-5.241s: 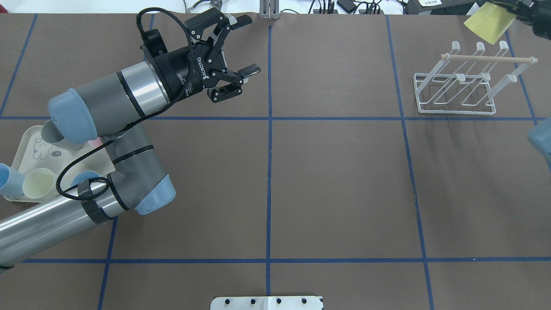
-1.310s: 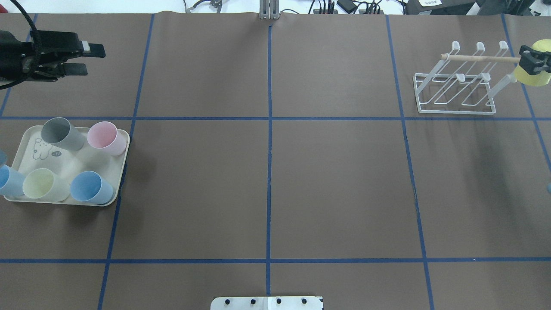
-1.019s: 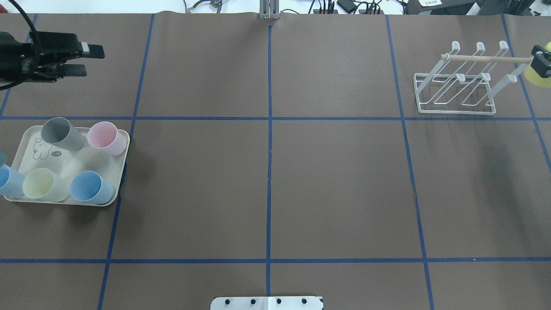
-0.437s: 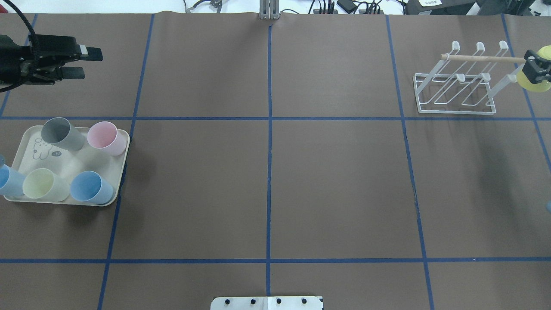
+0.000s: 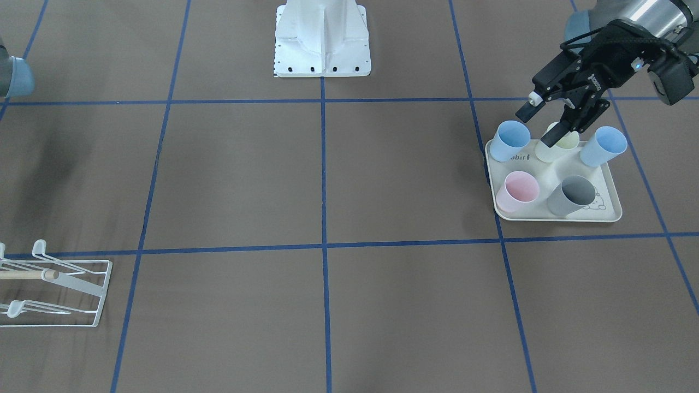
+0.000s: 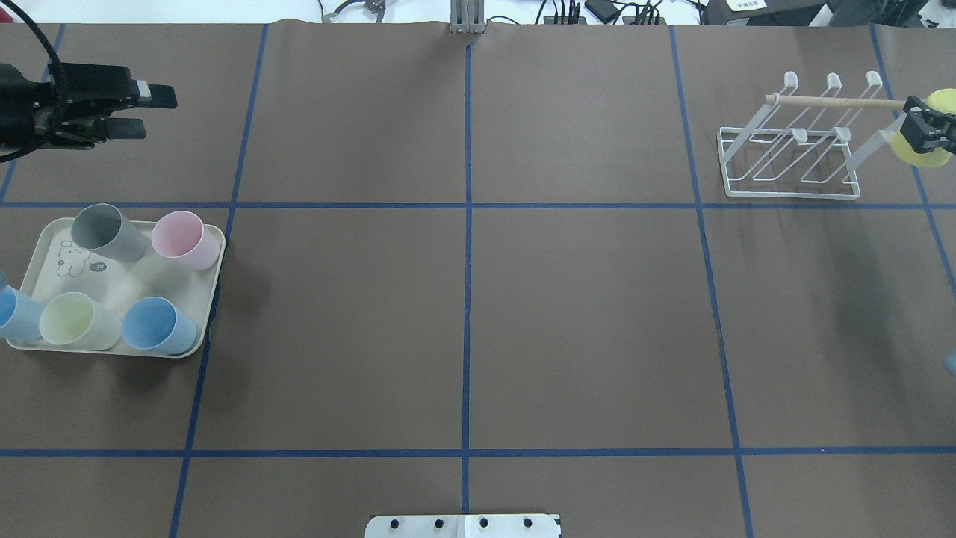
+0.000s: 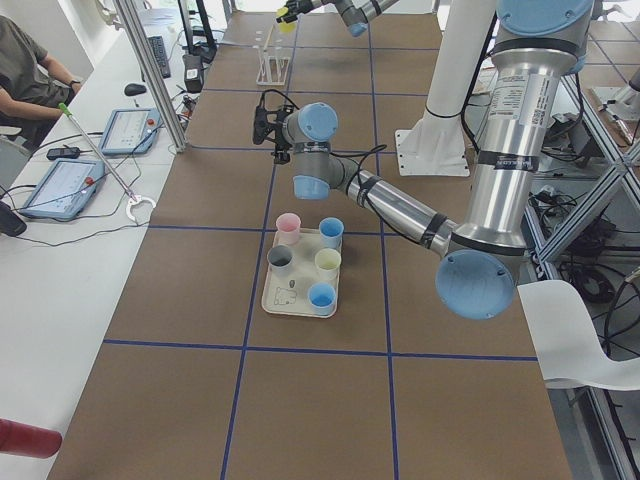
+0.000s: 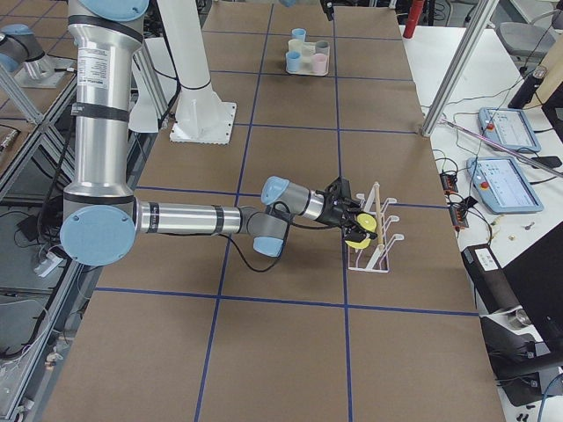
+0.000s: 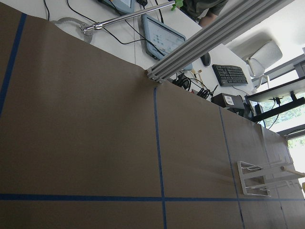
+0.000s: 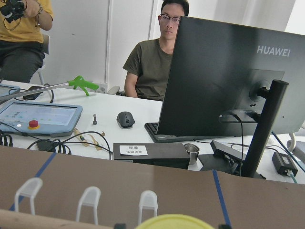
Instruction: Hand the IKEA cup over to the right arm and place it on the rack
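Observation:
The yellow IKEA cup [image 6: 920,155] is held by my right gripper [image 6: 927,128], which is shut on it at the right end of the white wire rack [image 6: 788,161], beside the rack's near-right peg and the tip of its wooden rod. Whether the cup sits over the peg I cannot tell. The exterior right view shows the cup [image 8: 359,230] against the rack [image 8: 376,236]. The right wrist view shows the cup's rim [image 10: 174,222] below three pegs. My left gripper [image 6: 142,112] is open and empty at the far left; in the front-facing view it [image 5: 540,124] hovers above the tray.
A cream rabbit-printed tray [image 6: 112,288] at the left holds several cups: grey [image 6: 104,230], pink [image 6: 183,237], two blue and a pale yellow one. Blue tape lines grid the brown table. Operators and monitors are beyond the far edge.
Over five seconds my left arm withdrew from the table's middle to the far left. My right gripper brought the yellow cup down to the rack's right end and has shifted slightly there.

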`<state>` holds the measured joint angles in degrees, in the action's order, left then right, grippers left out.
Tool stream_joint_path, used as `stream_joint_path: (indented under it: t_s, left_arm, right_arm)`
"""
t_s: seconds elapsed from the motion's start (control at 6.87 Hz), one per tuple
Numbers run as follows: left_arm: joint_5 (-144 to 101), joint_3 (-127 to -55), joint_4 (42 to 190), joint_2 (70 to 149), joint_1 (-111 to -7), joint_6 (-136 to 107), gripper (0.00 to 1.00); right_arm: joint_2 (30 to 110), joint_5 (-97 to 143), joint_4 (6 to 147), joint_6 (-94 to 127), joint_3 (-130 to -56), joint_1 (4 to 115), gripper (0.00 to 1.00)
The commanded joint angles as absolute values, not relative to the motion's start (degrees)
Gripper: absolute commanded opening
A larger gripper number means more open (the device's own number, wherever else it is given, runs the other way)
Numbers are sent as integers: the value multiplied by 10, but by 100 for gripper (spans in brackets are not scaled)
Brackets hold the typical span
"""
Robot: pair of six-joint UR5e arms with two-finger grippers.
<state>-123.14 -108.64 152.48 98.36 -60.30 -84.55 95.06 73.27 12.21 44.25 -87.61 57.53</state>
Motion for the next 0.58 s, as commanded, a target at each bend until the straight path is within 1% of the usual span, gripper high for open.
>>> stream_joint_path:
  t_s: [0.0, 0.44]
  left_arm:
    - [-1231, -1086, 1525, 983, -603, -846, 100]
    - [-1230, -1087, 1525, 982, -603, -846, 100]
  right_arm:
    - [947, 732, 115, 443, -872, 573, 0]
    - [946, 734, 115, 442, -878, 574, 0]
